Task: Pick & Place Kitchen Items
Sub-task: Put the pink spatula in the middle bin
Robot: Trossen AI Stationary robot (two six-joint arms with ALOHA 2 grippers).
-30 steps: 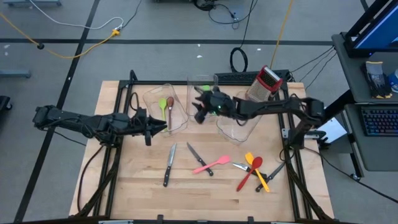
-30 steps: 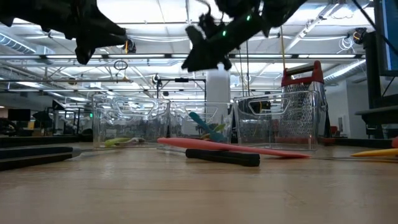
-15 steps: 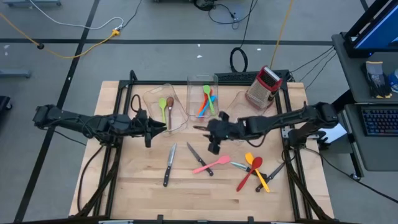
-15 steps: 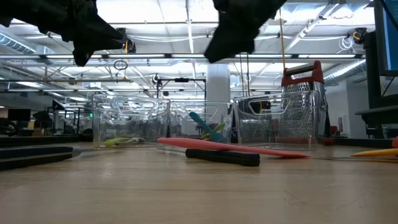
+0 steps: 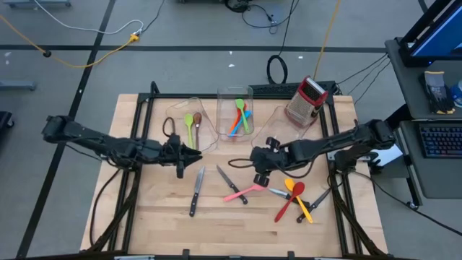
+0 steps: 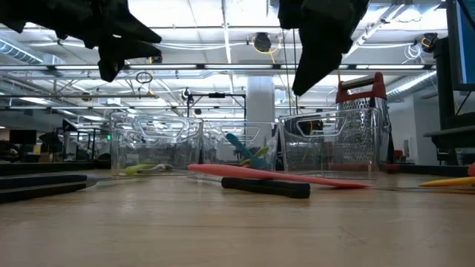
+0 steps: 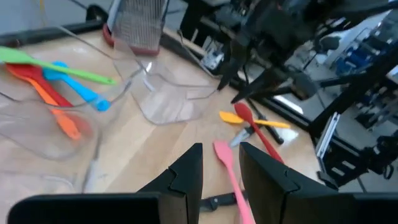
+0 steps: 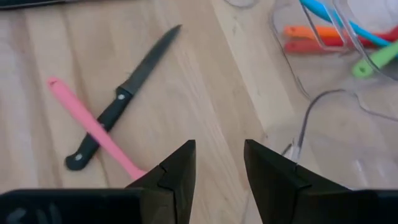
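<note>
Spatula (image 5: 249, 191) across knife (image 5: 232, 185), before bins (image 5: 235, 110)

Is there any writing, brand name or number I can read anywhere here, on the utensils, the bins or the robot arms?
No readable text in any view.
Box grater: no legible label.
Clear bins: unmarked.
Pink spatula and black-handled knife: no markings visible.
Blue screen at the right edge: contents too small to read.
</note>
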